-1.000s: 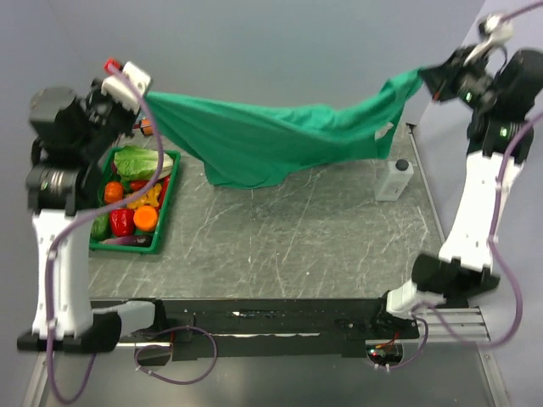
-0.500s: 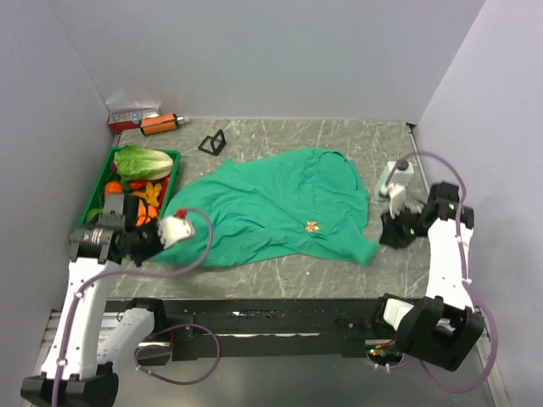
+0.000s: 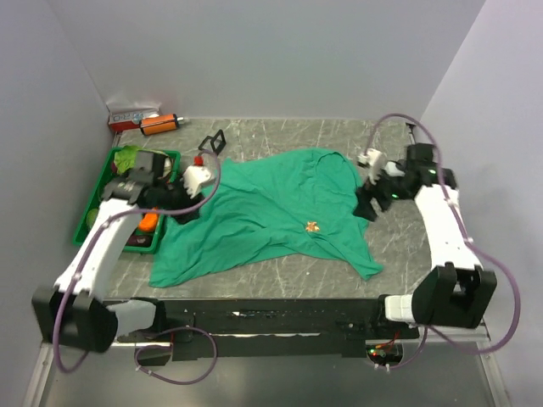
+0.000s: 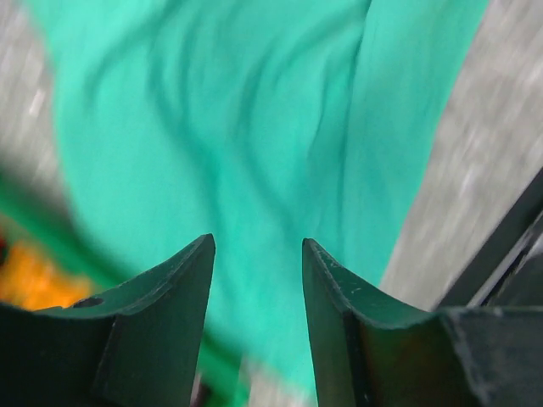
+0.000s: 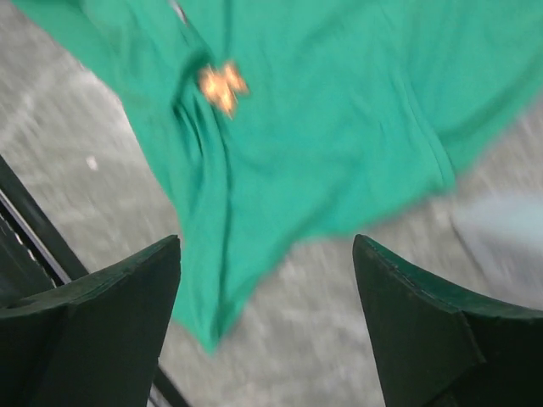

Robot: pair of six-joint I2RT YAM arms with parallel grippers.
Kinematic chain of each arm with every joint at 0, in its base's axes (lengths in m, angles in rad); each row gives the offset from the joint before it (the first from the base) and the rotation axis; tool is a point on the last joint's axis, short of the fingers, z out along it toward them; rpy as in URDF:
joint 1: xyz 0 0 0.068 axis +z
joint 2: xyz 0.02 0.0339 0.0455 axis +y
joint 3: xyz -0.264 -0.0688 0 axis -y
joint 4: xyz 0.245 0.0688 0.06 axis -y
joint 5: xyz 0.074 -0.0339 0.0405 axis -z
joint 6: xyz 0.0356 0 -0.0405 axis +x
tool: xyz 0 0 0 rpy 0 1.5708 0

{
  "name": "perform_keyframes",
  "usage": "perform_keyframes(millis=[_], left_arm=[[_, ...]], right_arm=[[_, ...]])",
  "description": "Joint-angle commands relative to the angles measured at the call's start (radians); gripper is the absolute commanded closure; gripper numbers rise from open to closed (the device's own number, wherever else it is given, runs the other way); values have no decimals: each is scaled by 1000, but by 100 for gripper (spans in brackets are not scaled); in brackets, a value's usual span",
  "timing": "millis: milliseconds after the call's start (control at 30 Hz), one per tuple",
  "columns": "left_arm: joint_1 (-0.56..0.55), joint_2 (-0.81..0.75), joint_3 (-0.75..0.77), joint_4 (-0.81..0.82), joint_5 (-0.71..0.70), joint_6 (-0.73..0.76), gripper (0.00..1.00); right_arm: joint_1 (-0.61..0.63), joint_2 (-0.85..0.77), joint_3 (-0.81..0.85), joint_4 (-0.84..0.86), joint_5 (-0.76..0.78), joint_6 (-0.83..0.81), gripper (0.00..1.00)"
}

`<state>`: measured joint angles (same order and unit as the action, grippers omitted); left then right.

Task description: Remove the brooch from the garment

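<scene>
No lettering, number or sign is showing clearly enough to read in any view; the red-and-white box at the far left corner of the surface is appearing too small for any print on it to be made out

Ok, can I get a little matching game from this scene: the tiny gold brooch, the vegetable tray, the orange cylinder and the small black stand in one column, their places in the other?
Things:
1. tiny orange-gold star-shaped brooch
2. green plastic tray of vegetables
3. orange cylinder
4. small black folding stand

Places:
A. far left corner of the grey stone table
B. on the teal-green cloth T-shirt
C. along the table's left edge
D. on bare tabletop just behind the T-shirt

Pairs: 1-B, 2-C, 3-A, 4-D
</scene>
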<state>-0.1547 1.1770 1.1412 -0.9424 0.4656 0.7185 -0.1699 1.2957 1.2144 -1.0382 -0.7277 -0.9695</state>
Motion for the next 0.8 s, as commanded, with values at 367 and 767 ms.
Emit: perform_keyframes(millis=[367,767], left_arm=[[-407,577,112,803,219,-609,51],[-508,834,235,844,229,-642,52]], right_arm=[[157,669,427,406,-58,753,63],[221,918,629,267,42,724,63]])
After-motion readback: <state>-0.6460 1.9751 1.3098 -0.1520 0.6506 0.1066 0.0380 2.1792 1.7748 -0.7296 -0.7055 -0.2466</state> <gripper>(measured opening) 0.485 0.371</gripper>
